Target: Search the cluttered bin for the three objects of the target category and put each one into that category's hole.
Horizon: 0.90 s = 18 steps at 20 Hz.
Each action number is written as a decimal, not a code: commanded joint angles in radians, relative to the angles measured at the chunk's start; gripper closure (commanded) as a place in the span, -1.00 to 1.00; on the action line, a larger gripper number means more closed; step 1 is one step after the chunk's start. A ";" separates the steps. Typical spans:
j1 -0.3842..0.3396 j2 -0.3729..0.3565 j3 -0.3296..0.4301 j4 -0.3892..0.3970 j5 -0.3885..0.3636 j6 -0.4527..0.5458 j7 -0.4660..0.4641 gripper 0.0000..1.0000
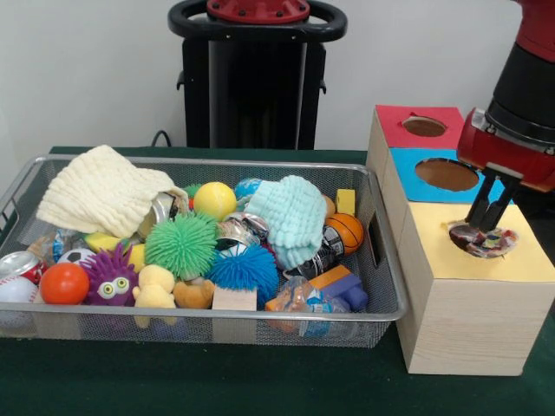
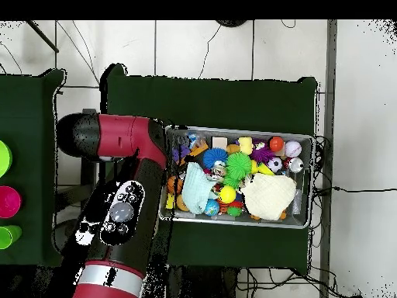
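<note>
The silver wire-mesh bin (image 1: 217, 318) fills the left and middle of the front view, packed with toys; it also shows in the overhead view (image 2: 306, 182). My gripper (image 1: 486, 224) is at the round hole in the yellow-topped box (image 1: 468, 286), right of the bin. It is shut on a crinkly multicoloured wrapper (image 1: 479, 240) that sits in the hole's mouth. A second crinkly wrapper (image 1: 299, 296) lies at the bin's front right. Another crinkly piece (image 1: 54, 247) shows at the bin's left, near a can. In the overhead view my arm (image 2: 116, 209) hides the gripper and the boxes.
A blue-topped box (image 1: 408, 165) and a red-topped box (image 1: 395, 117), each with a hole, stand behind the yellow one. The bin holds spiky balls (image 1: 179, 244), a cream cloth (image 1: 104, 191), a mint cloth (image 1: 295, 217), cans, balls and blocks.
</note>
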 commanded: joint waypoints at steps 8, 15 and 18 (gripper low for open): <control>0.011 0.077 0.023 -0.010 0.028 -0.059 0.289 1.00; 0.034 0.079 0.011 -0.011 0.041 -0.044 0.308 1.00; 0.035 0.072 0.016 -0.005 0.049 -0.046 0.304 1.00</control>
